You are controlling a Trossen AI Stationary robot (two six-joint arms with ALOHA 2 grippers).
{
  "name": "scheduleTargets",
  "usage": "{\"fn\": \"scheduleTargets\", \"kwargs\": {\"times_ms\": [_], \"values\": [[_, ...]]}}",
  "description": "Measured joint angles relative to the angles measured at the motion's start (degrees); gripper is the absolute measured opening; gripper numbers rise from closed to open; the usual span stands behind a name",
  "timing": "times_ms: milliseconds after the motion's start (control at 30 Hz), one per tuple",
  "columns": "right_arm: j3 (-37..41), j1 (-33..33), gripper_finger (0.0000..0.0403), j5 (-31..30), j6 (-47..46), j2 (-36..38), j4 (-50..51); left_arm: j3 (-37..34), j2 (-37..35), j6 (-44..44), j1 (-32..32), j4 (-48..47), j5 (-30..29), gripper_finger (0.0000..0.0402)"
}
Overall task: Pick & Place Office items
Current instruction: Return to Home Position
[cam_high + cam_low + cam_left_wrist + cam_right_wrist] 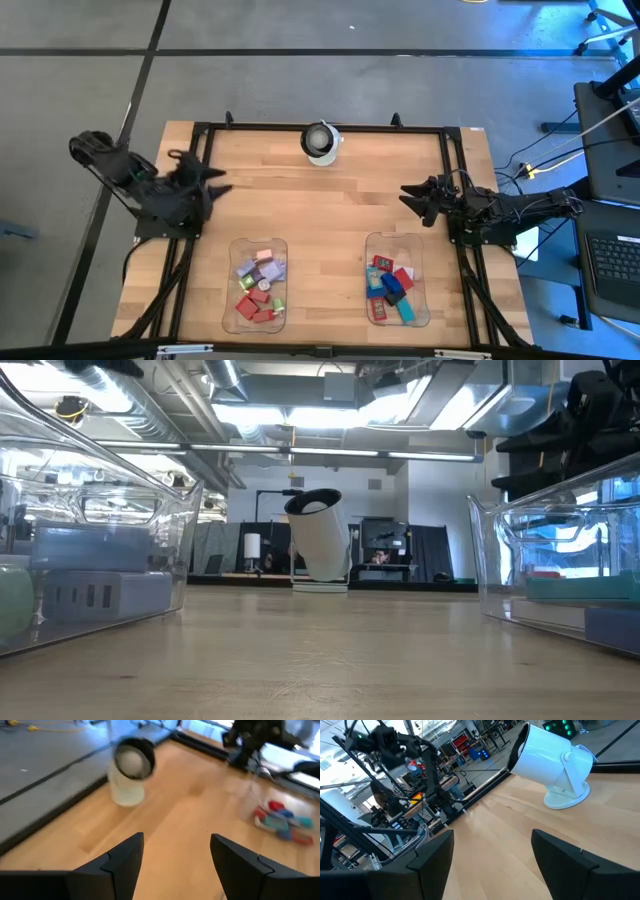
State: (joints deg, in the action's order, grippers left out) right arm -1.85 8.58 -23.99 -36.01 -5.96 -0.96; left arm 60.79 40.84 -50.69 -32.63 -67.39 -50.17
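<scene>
The left gripper (220,183) is seen at the left-centre of the high view, just inside the left edge of the table (330,215); its fingers (125,865) are spread wide with nothing held between them, as is shown in the left wrist view over bare wood. The right gripper (407,196) is placed at the right-centre of the same view, pointed inward toward the table's middle; its pincer is likewise wide and empty, the two dark fingers (434,857) being seen well apart in the right wrist view. The office items (260,285) are gathered in two groups in the lower part of the high view: lilac, pink, green and red pieces are heaped in the left clear tray (231,262) at lower centre-left; red, blue and teal pieces are heaped in the right clear tray (368,252) at lower centre-right. No loose piece can be made out on the wood between the trays. The white camera dome (320,141) is stood at the upper centre, near the table's far edge, well apart from both trays and both grippers.
</scene>
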Motion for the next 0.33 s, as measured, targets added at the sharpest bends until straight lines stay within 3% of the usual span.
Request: {"fn": "scheduleTargets", "kwargs": {"times_ms": [333], "values": [[-0.01,0.0,0.027,0.02,-0.02,0.0,-0.01,-15.41,-7.76,15.81,-0.01,18.96,14.07,0.0226]]}}
